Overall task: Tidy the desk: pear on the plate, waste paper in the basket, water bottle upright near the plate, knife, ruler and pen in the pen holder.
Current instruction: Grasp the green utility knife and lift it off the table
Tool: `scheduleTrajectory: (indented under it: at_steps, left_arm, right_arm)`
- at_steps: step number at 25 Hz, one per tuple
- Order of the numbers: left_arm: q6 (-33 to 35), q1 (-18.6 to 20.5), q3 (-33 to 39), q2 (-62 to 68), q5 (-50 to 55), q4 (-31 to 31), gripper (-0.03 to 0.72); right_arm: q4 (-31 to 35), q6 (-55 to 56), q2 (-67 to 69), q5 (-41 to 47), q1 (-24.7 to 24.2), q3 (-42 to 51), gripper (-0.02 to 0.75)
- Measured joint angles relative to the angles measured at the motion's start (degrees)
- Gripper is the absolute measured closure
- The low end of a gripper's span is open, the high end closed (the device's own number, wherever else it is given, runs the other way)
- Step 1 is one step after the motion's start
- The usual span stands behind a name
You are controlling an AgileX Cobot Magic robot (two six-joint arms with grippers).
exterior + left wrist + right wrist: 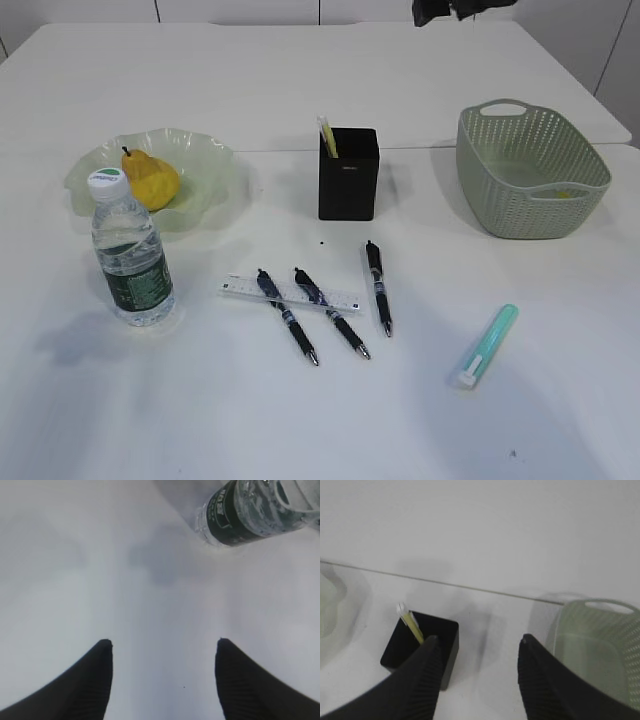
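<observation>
A yellow pear (152, 181) lies on the pale green glass plate (215, 160). The water bottle (130, 250) stands upright in front of the plate; its lower part shows in the left wrist view (250, 510). A clear ruler (290, 293), three dark pens (288, 316) (332, 312) (378, 287) and a teal knife (488, 345) lie on the table. The black pen holder (348, 172) (420, 645) holds a yellow stick. My left gripper (163, 642) is open and empty over bare table. My right gripper (479, 640) is open and empty above the pen holder and basket. No waste paper is clearly seen.
The green basket (530, 168) (595, 640) stands at the right, with a small yellowish thing (565, 193) inside. A seam (250, 150) crosses the white table behind the plate and holder. A dark arm part (455, 10) shows at the top edge.
</observation>
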Motion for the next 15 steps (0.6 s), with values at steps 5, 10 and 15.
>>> scheduleTrajectory:
  at_steps: [5,10,15]
  left_arm:
    - [0.0,0.0,0.0,0.0,0.0,0.2,0.232]
    - [0.0,0.0,0.0,0.0,-0.2,0.2,0.232]
    - [0.0,0.0,0.0,0.0,-0.2,0.2,0.232]
  right_arm:
    - [2.2,-4.1,-4.1,11.9,0.0,0.0,0.364]
    - [2.5,-5.6,-6.3,22.8,0.0,0.0,0.364]
    - [2.6,-6.2,-6.6,26.2,0.0,0.0,0.363]
